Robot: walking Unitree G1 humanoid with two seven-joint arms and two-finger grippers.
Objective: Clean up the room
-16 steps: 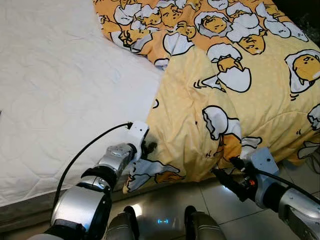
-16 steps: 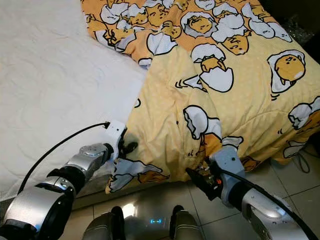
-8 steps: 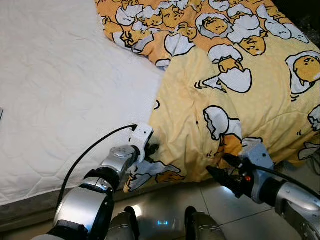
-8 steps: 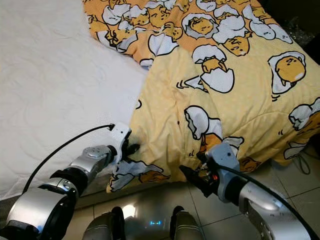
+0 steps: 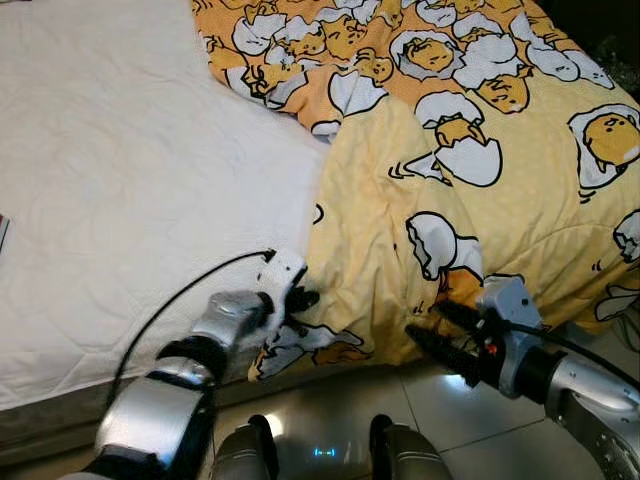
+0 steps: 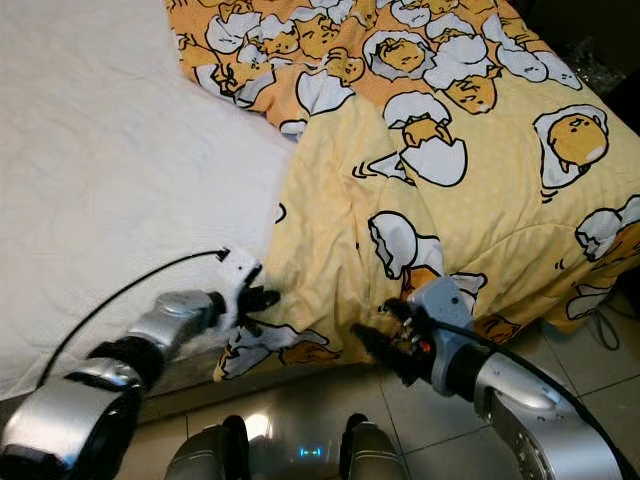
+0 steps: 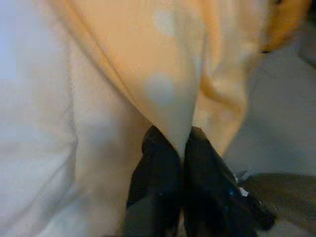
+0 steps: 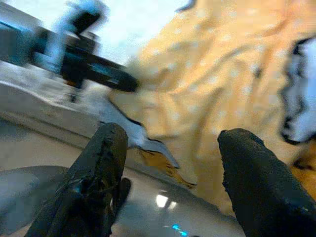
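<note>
Left gripper [image 7: 180, 148] is clenched on a fold of the yellow blanket [image 5: 480, 220]; fabric drapes directly ahead of its fingertips. Right gripper [image 5: 428, 325] is spread, unloaded; the blanket's hanging edge lies just beyond it.

Duvet [image 5: 480, 230]: yellow-orange with pale dots, printed with white eggshell and yellow yolk cartoon figures outlined in black. Mattress [image 5: 130, 200]: white, quilted. Floor [image 5: 450, 430]: pale glossy tile.

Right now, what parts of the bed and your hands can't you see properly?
- Blanket: eye views, top and right edges cut it off.
- Mattress: the blanket covers its right part.
- Left gripper: left wrist view, blurred; pinched fold hides the fingertips' inner faces.
- Right gripper: right wrist view, motion blur; open, not yet touching fabric.
- Floor: mostly hidden by the bed and blanket.
</note>
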